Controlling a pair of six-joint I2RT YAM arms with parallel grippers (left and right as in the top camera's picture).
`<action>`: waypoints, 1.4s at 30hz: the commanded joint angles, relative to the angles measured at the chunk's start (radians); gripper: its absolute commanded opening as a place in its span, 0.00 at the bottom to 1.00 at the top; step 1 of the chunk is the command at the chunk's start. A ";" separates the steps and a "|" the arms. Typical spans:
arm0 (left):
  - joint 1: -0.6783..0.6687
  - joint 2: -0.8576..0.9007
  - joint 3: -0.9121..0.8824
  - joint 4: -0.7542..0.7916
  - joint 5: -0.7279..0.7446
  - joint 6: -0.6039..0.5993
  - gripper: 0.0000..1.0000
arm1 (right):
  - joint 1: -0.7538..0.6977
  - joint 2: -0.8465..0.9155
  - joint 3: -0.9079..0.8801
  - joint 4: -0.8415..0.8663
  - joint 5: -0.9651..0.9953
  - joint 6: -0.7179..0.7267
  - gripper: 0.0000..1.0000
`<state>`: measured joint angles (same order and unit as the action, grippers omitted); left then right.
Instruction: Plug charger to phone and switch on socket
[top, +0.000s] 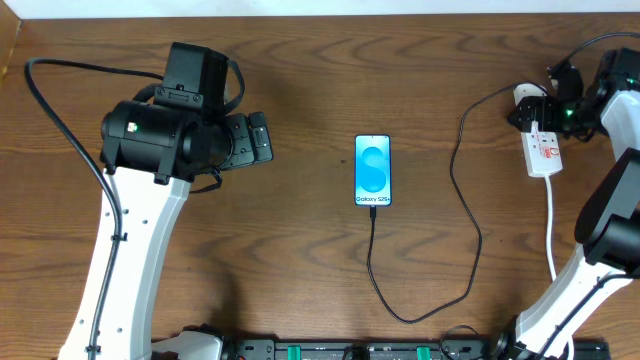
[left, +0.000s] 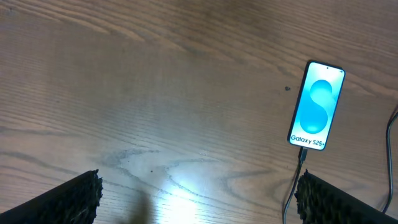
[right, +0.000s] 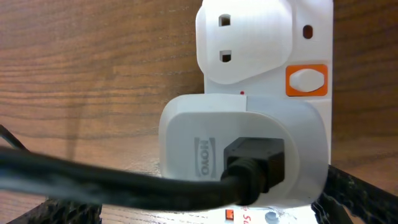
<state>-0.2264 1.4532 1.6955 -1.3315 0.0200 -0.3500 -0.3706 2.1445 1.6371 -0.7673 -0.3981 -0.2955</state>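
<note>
- Left gripper (left: 202, 205) — I see the jaws spread wide with nothing between them, hovering over bare brown wood-grain table (left: 155, 93).
- Toward the right edge of the left wrist view lies the small rectangular dark-rimmed smartphone (left: 316, 106). It's flat, screen lit bright blue-cyan, black "Galaxy S25+" text at the bottom, and well apart from the fingers.
- Long thin black charger cable (top: 372, 235): the small tip meets the smartphone's bottom edge and looks seated. From overhead it runs toward the near edge, loops round, then climbs to the right arm's end of the table.
- Right gripper (right: 205, 208) — jaws wide here too. Its black textured fingers (right: 360, 199) sit either side of the chunky white plug (right: 205, 143); I can't tell whether they touch it.
- That white plug is pushed into the narrow white plastic power strip (right: 267, 37), with the black lead leaving it toward the left of the wrist view.
- Just beyond it on the strip are a second outlet (right: 225, 40) and a white rocker switch (right: 306, 79) in an orange surround. I can't tell which way it's thrown.
- Overhead, the power strip lies at the far right of the table with red markings on its face. Its white cord (top: 551, 225) trails toward the near edge, and the strip is well apart from the smartphone.
</note>
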 joint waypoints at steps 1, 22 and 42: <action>-0.002 0.004 0.006 -0.003 -0.006 0.009 1.00 | 0.016 0.006 0.047 -0.007 -0.018 0.003 0.99; -0.002 0.004 0.006 -0.003 -0.006 0.009 1.00 | 0.018 0.006 0.016 -0.042 0.051 0.071 0.99; -0.002 0.004 0.006 -0.003 -0.006 0.009 1.00 | 0.045 0.007 -0.050 -0.007 0.013 0.090 0.99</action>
<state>-0.2264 1.4532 1.6955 -1.3315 0.0200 -0.3500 -0.3561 2.1448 1.6154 -0.7616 -0.3309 -0.2260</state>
